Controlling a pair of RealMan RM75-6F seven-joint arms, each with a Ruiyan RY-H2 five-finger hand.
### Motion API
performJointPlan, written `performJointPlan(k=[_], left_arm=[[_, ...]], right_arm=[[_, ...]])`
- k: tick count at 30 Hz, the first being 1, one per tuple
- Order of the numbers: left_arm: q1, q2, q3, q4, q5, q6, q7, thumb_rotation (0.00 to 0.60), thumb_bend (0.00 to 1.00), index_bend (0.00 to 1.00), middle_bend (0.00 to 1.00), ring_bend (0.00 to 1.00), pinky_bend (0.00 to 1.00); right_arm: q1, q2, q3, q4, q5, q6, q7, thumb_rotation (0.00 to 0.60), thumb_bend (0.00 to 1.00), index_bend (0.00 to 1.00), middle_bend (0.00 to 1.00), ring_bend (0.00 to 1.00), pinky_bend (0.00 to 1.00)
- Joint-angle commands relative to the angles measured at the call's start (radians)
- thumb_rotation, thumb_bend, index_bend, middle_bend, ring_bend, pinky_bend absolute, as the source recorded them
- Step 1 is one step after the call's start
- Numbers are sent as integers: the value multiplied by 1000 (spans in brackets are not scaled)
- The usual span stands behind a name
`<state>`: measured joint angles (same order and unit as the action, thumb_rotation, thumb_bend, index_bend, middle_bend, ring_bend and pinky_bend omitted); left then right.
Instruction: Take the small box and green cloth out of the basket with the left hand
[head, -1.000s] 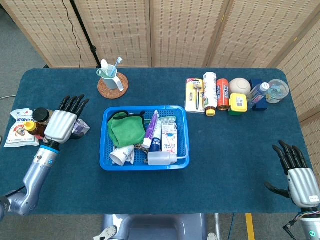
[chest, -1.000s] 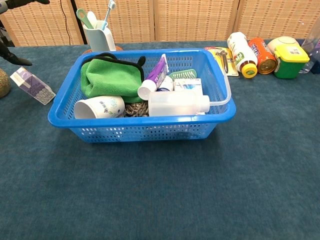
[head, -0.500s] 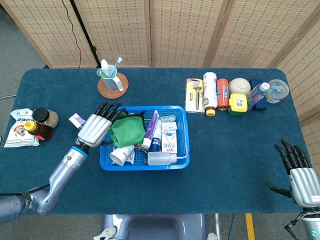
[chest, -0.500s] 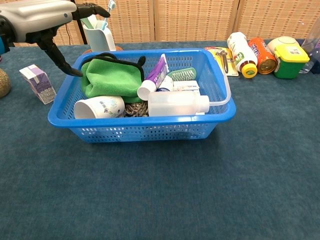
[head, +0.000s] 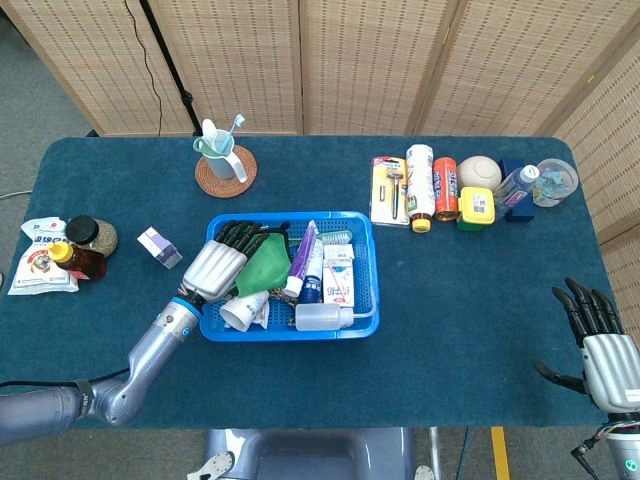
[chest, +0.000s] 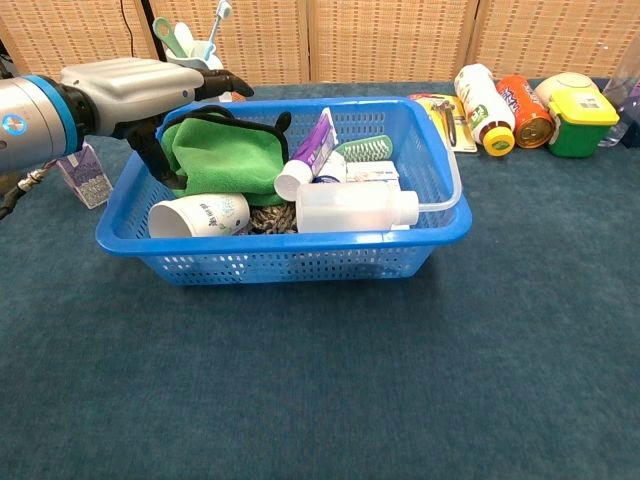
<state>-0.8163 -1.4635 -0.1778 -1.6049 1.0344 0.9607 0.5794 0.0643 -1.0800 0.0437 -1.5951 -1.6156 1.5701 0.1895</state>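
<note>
The green cloth (head: 264, 268) (chest: 226, 155) lies bunched in the back left of the blue basket (head: 290, 332) (chest: 280, 243). My left hand (head: 222, 263) (chest: 140, 82) hovers over the basket's left side with fingers spread above the cloth and nothing in it; its thumb points down beside the cloth. The small purple-and-white box (head: 159, 247) (chest: 85, 172) rests on the table left of the basket. Off at the table's near right corner, my right hand (head: 600, 345) is spread and holds nothing.
The basket also holds a paper cup (chest: 198, 213), a white bottle (chest: 355, 207), a toothpaste tube (chest: 310, 150) and a brush. A mug with toothbrushes (head: 220, 158) stands behind it. Bottles and jars (head: 455, 185) line the back right; a snack bag and bottles (head: 60, 250) sit far left.
My left hand has travelled right from beside the small box to above the basket's left side and the green cloth. The box stays on the table. The right hand barely moved.
</note>
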Motion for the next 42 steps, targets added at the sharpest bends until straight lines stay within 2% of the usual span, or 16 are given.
performJointPlan(k=[1,3,5,8,14,16,21,24,32,42], left_arm=[[-10,-13,4,14,-17,2,16,600,37,0,0,0,39],[-15,-17,7,18,-26,2,24,600,65,18,0,6,152],[-20,-21,13,20,-32,3,39,600,80,86,33,54,239],[-28,-28,25,22,-40,8,71,600,145,248,169,207,368],[-41,-53,37,33,-51,25,112,600,397,339,252,302,465],[-42,-62,41,41,-38,33,110,600,487,406,309,343,495],[-35,-79,48,67,7,72,103,600,640,610,478,469,565],[-29,-80,50,73,25,85,92,600,730,688,540,518,594],[1,-32,25,49,123,168,9,600,751,714,560,540,601],[74,159,-28,-112,197,287,-69,600,755,718,563,544,603]], right_arm=[[-1,1,1,-1,1,1,1,600,0,0,0,0,0],[-1,1,1,-1,0,2,2,600,0,0,0,0,0],[-1,1,0,-1,-1,2,2,600,0,0,0,0,0],[-1,1,-1,-2,-4,3,1,600,0,0,0,0,0],[-3,3,-2,-4,-8,8,3,600,0,0,0,0,0],[-3,3,-2,-4,-9,8,4,600,0,0,0,0,0],[-3,5,-3,-4,-10,10,8,600,0,0,0,0,0],[-3,5,-3,-4,-12,10,7,600,0,0,0,0,0],[-3,5,-5,-6,-15,9,9,600,0,0,0,0,0],[-5,6,-10,-11,-28,17,7,600,0,0,0,0,0]])
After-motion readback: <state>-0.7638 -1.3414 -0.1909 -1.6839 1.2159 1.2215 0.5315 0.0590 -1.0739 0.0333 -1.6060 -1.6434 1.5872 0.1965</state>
